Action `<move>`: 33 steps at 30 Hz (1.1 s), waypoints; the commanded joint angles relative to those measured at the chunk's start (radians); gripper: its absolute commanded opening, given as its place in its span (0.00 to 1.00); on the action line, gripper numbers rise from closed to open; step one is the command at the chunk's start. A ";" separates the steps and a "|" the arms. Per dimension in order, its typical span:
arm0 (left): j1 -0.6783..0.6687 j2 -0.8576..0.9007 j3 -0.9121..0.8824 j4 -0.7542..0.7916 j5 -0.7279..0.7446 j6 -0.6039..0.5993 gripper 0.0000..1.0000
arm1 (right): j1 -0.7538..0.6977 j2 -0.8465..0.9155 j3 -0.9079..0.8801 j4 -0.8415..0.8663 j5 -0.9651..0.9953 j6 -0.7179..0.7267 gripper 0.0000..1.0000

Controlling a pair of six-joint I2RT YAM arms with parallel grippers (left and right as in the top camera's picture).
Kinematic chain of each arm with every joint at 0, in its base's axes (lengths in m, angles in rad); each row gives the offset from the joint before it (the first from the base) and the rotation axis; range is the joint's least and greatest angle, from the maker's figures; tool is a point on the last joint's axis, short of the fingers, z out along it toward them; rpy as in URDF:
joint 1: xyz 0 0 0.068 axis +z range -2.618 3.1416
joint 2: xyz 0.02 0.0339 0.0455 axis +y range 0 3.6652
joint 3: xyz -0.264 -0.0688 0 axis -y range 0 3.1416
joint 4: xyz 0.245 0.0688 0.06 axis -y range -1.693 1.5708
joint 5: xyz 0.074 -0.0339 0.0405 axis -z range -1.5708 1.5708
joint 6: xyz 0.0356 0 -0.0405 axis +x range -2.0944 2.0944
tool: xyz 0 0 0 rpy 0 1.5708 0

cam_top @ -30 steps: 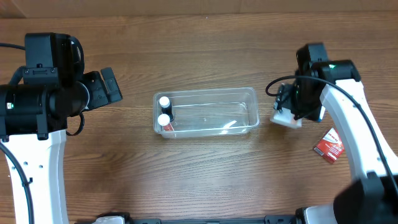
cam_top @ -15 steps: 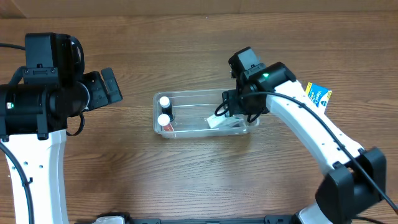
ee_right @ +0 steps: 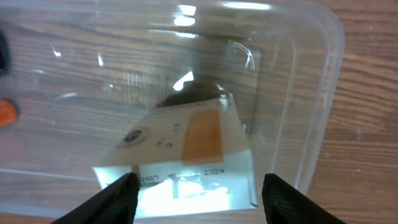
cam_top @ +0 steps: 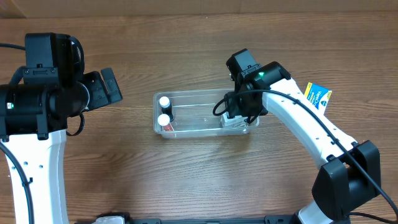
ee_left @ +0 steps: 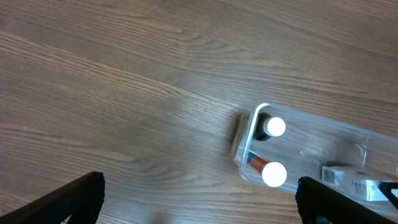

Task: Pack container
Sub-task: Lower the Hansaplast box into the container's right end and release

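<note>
Wood table (cam_top: 186, 180); right claw (ee_right: 194, 190) spread over container (ee_right: 311, 74), bandage box (ee_right: 186, 152) partly visible overhead; left claw (ee_left: 199, 199) apart.

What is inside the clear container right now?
The container holds two white-capped bottles at its left end and a small white box at its right end. The right claw hangs over the box, open; overhead, the arm hides most of that box.

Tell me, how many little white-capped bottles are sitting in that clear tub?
2. Both stand at the left end of the container: one bottle toward the far wall, the other bottle toward the near wall. Nothing suggests a hidden third.
</note>
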 commanded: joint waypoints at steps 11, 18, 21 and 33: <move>0.006 0.007 0.004 0.000 0.005 0.019 1.00 | -0.001 -0.135 -0.003 -0.104 0.010 -0.005 0.30; 0.006 0.007 0.004 -0.003 0.004 0.019 1.00 | -0.001 -0.134 -0.097 -0.037 0.010 -0.005 0.18; 0.006 0.007 0.004 -0.003 0.005 0.019 1.00 | -0.001 -0.131 -0.138 0.003 0.010 -0.006 0.18; 0.006 0.007 0.004 -0.013 0.004 0.019 1.00 | -0.001 -0.129 -0.138 0.121 0.014 -0.031 0.20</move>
